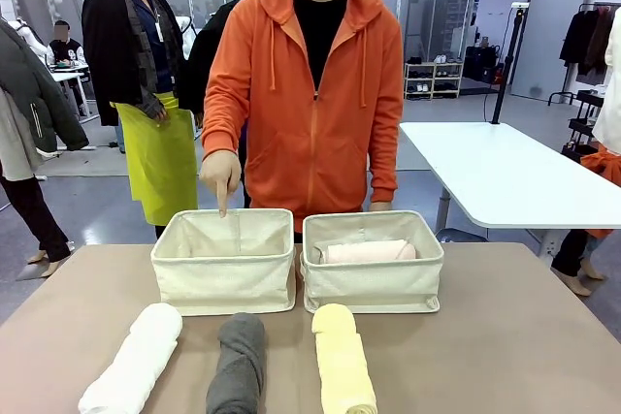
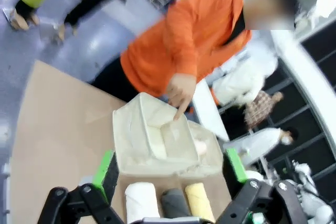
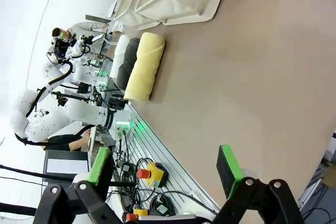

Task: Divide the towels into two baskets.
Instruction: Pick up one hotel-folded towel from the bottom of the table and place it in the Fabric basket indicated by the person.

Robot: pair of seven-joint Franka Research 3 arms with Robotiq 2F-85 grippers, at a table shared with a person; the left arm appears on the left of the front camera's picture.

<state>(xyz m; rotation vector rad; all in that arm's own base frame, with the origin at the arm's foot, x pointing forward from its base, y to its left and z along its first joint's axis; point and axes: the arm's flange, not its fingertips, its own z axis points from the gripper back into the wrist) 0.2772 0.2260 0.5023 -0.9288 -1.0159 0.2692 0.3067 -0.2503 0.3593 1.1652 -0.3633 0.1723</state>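
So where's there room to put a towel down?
The table is bare right of the yellow towel and left of the white towel. The left basket is empty. Crowded: the grey towel between them, and the right basket with the pink towel.

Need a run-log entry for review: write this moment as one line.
pink towel in right basket; white towel, grey towel, yellow towel on table | person's hand: pointing at left basket | left gripper: open | right gripper: open
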